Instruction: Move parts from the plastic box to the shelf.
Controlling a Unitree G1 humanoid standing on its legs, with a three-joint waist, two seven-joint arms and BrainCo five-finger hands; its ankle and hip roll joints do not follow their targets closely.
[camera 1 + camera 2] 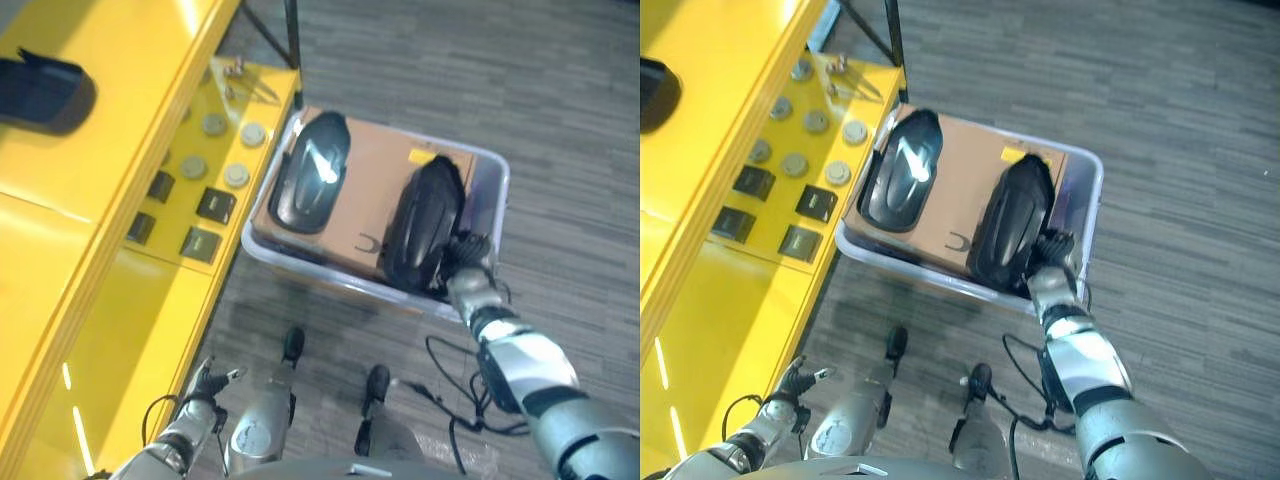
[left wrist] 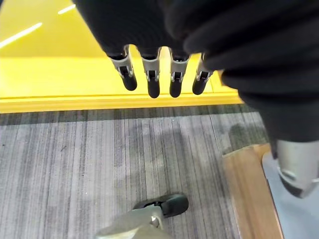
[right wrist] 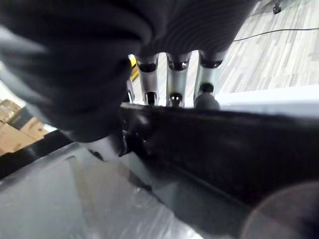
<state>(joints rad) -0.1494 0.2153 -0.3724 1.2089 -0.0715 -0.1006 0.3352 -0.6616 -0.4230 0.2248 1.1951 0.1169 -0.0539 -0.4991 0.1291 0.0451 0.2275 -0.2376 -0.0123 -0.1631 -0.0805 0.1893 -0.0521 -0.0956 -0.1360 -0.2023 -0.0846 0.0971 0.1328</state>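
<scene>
The shelf (image 1: 90, 160) at the left of the frame is bright yellow, with grey round discs (image 1: 237, 175) and small black squares (image 1: 215, 205) on its lower level. A dark navy part (image 1: 40, 90) lies in the upper left corner. The plastic box (image 1: 495, 175) is pale translucent grey, and a brown cardboard (image 1: 375, 170) box sits inside it. Two glossy black parts (image 1: 310, 170) lie on the cardboard, the left one with a white shine. The floor (image 1: 560, 100) is grey with fine darker stripes. The right hand (image 1: 470, 262) is silver with a dark cover; the left hand (image 2: 149, 74) has silver fingers with black tips.
</scene>
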